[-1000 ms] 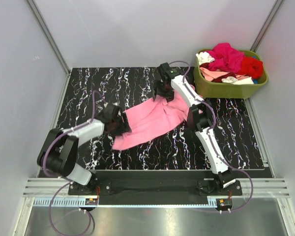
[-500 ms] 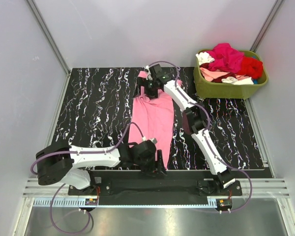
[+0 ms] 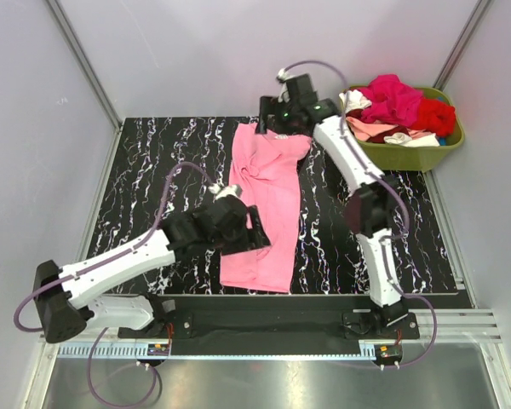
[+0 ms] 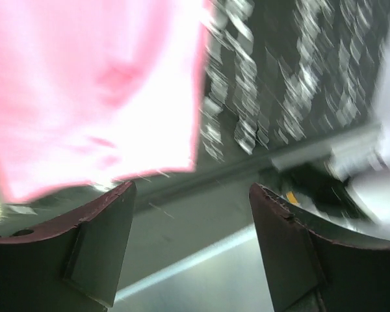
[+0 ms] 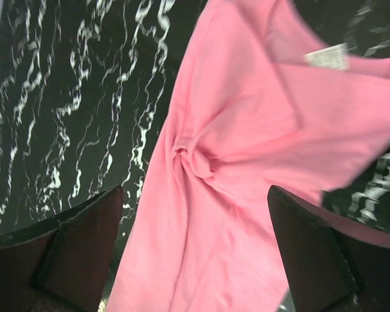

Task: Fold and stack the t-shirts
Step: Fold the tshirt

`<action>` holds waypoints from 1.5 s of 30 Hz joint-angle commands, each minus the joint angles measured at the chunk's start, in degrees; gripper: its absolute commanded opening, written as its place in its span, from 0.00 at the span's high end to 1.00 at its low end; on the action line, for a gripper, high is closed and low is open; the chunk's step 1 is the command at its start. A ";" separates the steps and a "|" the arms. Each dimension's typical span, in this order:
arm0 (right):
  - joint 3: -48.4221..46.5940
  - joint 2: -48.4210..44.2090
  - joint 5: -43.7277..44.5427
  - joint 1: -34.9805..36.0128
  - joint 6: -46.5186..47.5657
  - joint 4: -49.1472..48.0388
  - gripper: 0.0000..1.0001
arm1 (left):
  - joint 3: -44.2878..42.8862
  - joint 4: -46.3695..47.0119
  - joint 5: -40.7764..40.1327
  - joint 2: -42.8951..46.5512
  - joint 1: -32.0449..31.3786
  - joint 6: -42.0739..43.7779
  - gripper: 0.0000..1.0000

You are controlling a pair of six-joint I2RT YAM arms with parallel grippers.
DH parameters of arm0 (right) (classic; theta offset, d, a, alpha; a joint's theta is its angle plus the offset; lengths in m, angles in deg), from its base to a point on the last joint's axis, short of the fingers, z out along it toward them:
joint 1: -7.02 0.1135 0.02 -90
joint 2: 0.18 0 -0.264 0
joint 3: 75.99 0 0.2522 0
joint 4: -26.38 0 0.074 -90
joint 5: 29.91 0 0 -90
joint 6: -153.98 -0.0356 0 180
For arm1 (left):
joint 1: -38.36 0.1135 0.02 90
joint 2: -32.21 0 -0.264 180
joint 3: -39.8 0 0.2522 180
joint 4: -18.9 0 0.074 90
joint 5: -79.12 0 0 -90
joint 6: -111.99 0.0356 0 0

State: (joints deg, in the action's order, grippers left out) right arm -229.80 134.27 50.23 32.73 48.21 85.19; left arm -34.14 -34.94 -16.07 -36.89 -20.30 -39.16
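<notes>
Far right corner: olive tub point(image 3: 383, 155) heaped with magenta, red and pale tees point(image 3: 396, 102), just beside the right arm. Black white-veined table point(image 3: 153, 162), grey walls point(image 3: 238, 51). Pink t-shirt point(image 3: 268, 196) spread lengthwise mid-table. Left gripper point(image 3: 255, 239) over its near-left edge, right gripper point(image 3: 277, 121) over the collar end, jaws apart on each, holding nothing.

Pink t-shirt point(image 3: 272, 187) now outstretched, apparently unheld.

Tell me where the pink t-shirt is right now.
Top view: the pink t-shirt lies lengthwise on the table, left gripper at its near-left edge, right gripper above its far end.
</notes>
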 commanded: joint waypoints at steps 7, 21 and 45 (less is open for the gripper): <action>-3.61 1.41 0.20 -8.40 -2.16 8.28 0.11 | 16.05 5.34 -0.18 5.73 6.97 5.17 0.31; -8.66 16.18 5.47 -7.34 -5.23 9.87 0.30 | 30.38 15.81 2.82 3.10 6.71 -0.90 0.35; -18.15 29.20 8.46 -10.68 -8.13 -11.91 0.17 | 30.73 6.69 -0.35 10.89 0.83 -7.93 1.00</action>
State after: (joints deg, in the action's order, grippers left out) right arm -245.80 160.74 56.52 22.55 41.17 80.23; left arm -4.33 -21.23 -15.44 -31.68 -17.91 -42.65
